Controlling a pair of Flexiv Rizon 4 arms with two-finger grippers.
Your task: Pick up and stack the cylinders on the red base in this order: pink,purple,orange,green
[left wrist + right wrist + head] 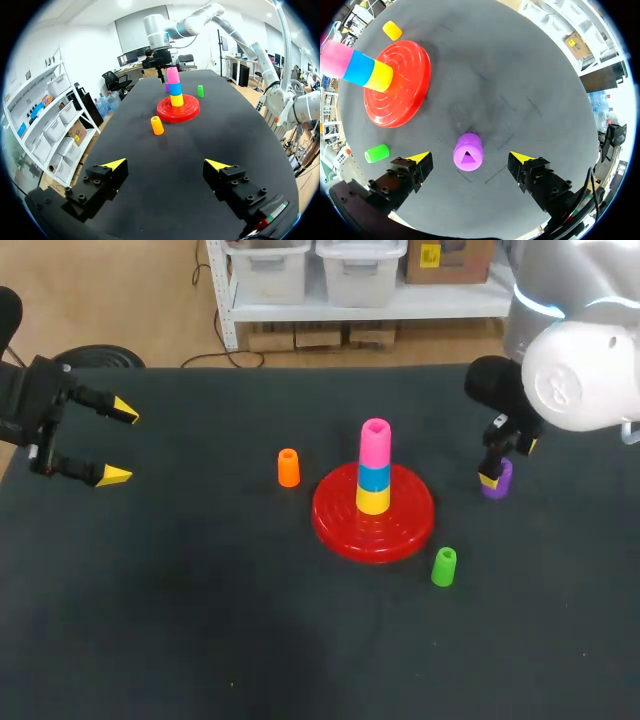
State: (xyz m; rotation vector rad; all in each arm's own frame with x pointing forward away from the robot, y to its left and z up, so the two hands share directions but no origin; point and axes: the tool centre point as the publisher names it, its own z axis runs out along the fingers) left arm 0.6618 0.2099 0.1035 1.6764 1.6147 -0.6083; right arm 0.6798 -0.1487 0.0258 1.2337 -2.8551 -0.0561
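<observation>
The right gripper (470, 159) hangs over the purple cylinder (468, 151). Its fingers are spread wide, one on each side of the cylinder, with table showing in both gaps, so it grips nothing. The left gripper (120, 444) is well apart from everything, at the left edge of the black table (200, 620). It is also spread wide and holds nothing.

There are six cylinders, one of each colour, and one red base (335, 520). Three are stacked upright on the middle of the base: the yellow cylinder (373, 500) at the bottom, the blue cylinder (374, 478) on it, and the pink cylinder (375, 443) on top. Three stand loose on the table:
- The purple one stands to the right of the base, apart from its rim, with a triangular hole in its top face.
- The orange cylinder (288, 468) stands just to the left of the base.
- The green cylinder (443, 567) stands just beside the base's front right rim.

In the head view the right arm's white wrist covers part of its own gripper. In the left wrist view the stack hides most of the purple cylinder.
</observation>
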